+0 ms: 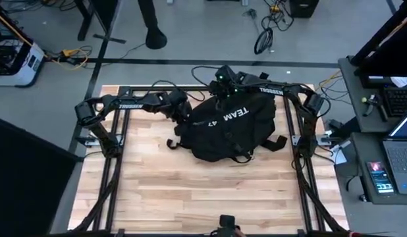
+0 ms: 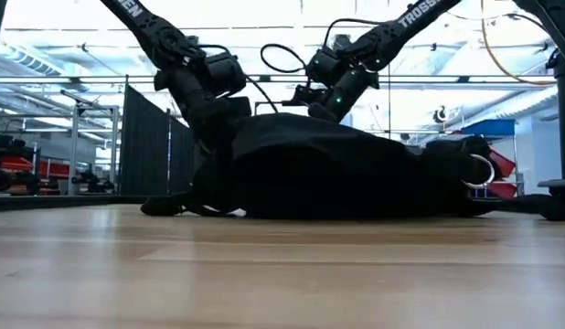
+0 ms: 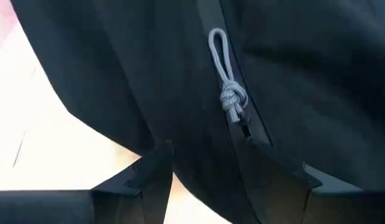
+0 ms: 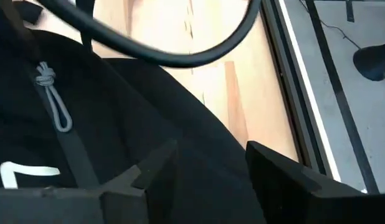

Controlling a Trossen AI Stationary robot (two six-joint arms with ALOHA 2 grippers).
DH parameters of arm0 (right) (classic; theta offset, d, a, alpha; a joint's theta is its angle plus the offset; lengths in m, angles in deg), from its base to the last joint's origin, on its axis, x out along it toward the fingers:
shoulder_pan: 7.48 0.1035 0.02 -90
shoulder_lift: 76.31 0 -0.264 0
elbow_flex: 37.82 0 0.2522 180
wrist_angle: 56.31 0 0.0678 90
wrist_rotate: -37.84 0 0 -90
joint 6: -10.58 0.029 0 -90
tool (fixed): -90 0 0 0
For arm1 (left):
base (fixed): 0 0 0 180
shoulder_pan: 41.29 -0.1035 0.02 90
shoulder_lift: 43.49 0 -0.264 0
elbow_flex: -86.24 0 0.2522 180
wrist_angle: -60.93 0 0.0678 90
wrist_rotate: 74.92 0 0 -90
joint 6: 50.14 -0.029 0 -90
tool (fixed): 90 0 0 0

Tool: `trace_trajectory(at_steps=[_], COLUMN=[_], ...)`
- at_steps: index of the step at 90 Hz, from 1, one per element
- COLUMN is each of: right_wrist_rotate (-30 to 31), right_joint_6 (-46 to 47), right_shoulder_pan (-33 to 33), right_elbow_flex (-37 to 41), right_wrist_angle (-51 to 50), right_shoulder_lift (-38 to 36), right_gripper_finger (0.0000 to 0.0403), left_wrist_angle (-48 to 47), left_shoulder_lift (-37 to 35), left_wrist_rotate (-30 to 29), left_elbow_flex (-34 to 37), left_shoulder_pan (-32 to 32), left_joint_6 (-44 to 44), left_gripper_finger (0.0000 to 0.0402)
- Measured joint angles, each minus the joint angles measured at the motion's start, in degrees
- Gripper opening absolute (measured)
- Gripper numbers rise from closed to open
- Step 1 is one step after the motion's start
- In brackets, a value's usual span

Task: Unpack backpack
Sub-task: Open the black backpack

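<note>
Pressing into the backpack [image 1: 233, 128], left gripper [image 3: 233, 171] and right gripper [image 4: 208, 165] seemingly spread.

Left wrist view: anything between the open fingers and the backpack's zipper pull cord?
Nothing foreign. In the left wrist view only black fabric of the backpack fills the gap from the left gripper to the grey knotted pull cord.

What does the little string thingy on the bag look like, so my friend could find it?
Find the big black backpack lying on the wooden table. Along its zipper line, just ahead of the left pincer, hangs a short grey cord pull. It is a thin loop ending in a fat knot, pale against the black fabric all around it.
</note>
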Motion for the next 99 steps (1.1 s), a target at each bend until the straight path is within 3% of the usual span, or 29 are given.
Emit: trace_trajectory(at_steps=[26, 49, 68, 99], right_wrist_rotate=[-0.51, -7.90, -9.02, -8.98], right_joint_6=[-1.05, -7.55, -9.93, -5.00], right_shoulder_pan=[0.29, 2.33, 5.33, 6.75], right_elbow_flex=[0.02, 0.57, 3.17, 3.05], right_wrist_angle=[-0.08, -3.75, -1.17, 5.71], right_shoulder_lift=[0.02, 0.13, 1.15, 7.20], right_gripper_finger=[0.0176, 0.0176, 0.0176, 0.0176], left_wrist_angle=[2.91, 5.72, 7.80, 7.63], left_shoulder_lift=[5.28, 6.06, 6.13, 6.02], left_wrist_rotate=[-5.34, -13.58, -12.90, -11.80], left_elbow_flex=[0.00, 0.01, 0.09, 0.09], left_shoulder_pan=[2.42, 2.29, 1.93, 2.73], left_joint_6=[-0.95, -2.15, -0.67, -1.34], left_gripper_finger=[0.0187, 0.0157, 0.0114, 0.0087])
